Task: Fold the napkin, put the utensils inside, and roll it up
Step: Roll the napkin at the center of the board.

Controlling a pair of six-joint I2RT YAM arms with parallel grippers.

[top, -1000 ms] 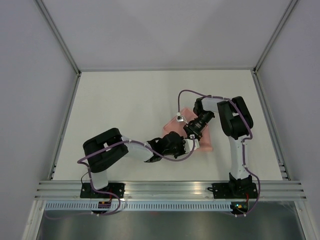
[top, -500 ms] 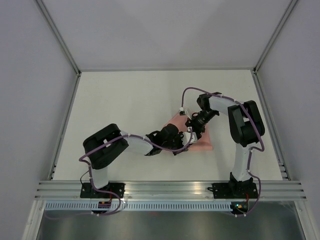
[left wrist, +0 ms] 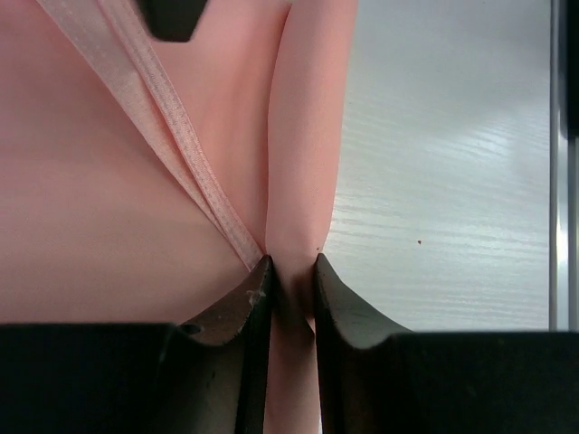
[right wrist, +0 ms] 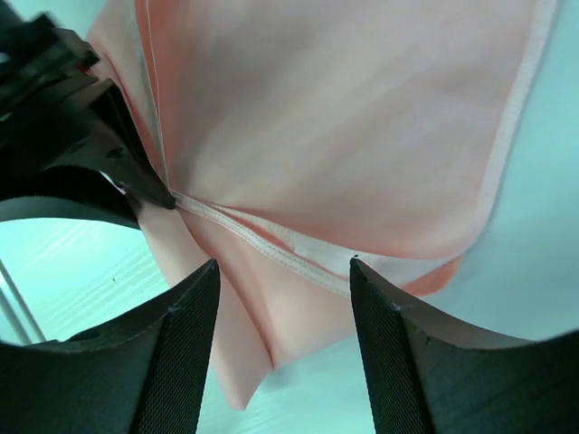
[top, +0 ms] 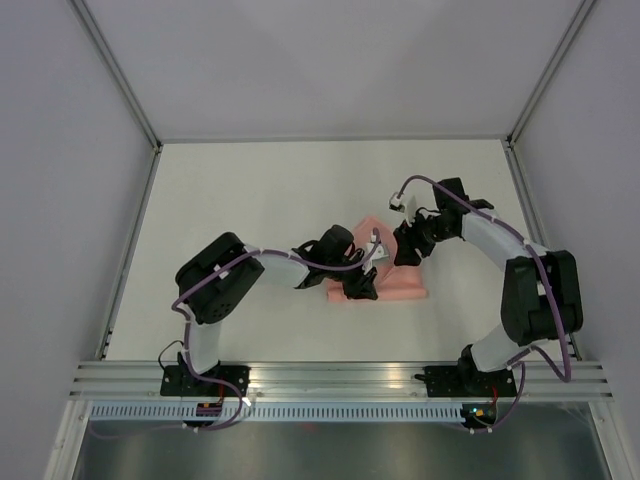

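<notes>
White table (top: 250, 200), pale grey walls (top: 60, 150) on the left, far and right sides.

Napkin (top: 400, 288): salmon-pink, folded into layers, lying flat just right of the table's centre. Stitched hem runs diagonally across the upper layer in the left wrist view.

Left gripper (top: 360, 285): at the napkin's left near part, jaws narrow, pinching a raised vertical fold of cloth (left wrist: 303, 163) between the fingertips (left wrist: 258, 285).

Right gripper (top: 408, 250): over the napkin's far right part, jaws spread wide, holding nothing. In the right wrist view the cloth (right wrist: 344, 117) lies beyond both fingers (right wrist: 185, 348). Contact with the cloth: cannot tell.
</notes>
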